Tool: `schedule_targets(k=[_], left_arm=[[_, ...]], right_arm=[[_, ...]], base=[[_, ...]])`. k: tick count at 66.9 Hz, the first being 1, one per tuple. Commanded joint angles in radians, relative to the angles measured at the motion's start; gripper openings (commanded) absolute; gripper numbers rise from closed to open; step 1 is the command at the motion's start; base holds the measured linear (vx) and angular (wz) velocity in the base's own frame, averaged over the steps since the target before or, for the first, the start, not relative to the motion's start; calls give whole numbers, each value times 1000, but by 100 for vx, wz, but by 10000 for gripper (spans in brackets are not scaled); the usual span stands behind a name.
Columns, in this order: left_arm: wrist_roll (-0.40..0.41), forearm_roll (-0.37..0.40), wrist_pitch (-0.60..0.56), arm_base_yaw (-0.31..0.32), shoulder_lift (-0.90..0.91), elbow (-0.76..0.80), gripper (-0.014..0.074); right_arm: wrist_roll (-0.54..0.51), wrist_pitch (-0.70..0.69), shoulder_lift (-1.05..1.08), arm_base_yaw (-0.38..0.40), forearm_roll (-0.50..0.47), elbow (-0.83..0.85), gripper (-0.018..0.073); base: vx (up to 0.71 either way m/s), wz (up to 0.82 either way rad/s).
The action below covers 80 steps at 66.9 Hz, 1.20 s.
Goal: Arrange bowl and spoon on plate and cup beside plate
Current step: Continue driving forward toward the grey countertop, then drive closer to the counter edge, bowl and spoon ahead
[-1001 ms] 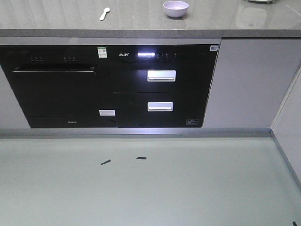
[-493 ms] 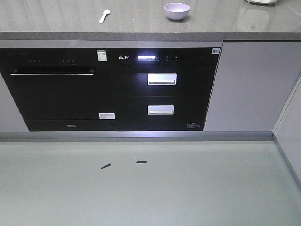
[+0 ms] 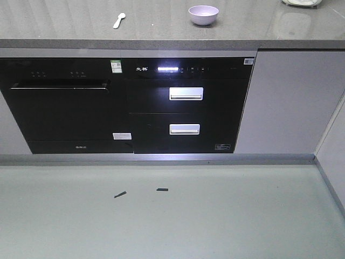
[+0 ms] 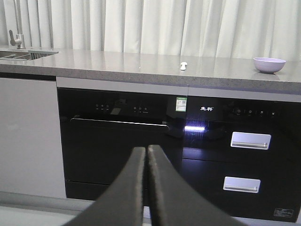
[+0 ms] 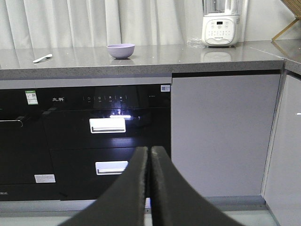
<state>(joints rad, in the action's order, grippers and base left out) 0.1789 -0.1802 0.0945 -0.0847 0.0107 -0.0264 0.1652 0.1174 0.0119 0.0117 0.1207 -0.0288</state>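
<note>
A pale lavender bowl stands upright on the grey counter; both wrist views also catch this bowl. The small pale spoon lies to its left, apart from it, and shows as well as a spoon in the wrist views. The plate and the cup are out of view. My left gripper is shut and empty, low in front of the black appliances. My right gripper is likewise shut and empty, well short of the counter.
Black built-in appliances with two silver drawer handles fill the front under the counter. A white blender stands at the counter's right. A sink lies at the far left. A grey cabinet door and side wall are to the right. Two dark scraps lie on the floor.
The whole front view has slid slightly: the counter, bowl and spoon sit a little lower in the frame. The bowl and spoon keep their places on the counter.
</note>
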Motion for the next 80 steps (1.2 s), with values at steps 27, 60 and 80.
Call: schedule_targets(k=[27,60,80], left_arm=[[5,8,-77,0,15,-21,-6],[5,8,-77,0,15,-21,-6],[5,8,-77,0,15,-21,-6]], right_arm=[[-14,-66,9,-1,6,-7,-1],[-14,-66,9,-1,6,-7,-1],[-14,-66,9,-1,6,-7,-1]], base=[[5,0],[6,0],[7,0]])
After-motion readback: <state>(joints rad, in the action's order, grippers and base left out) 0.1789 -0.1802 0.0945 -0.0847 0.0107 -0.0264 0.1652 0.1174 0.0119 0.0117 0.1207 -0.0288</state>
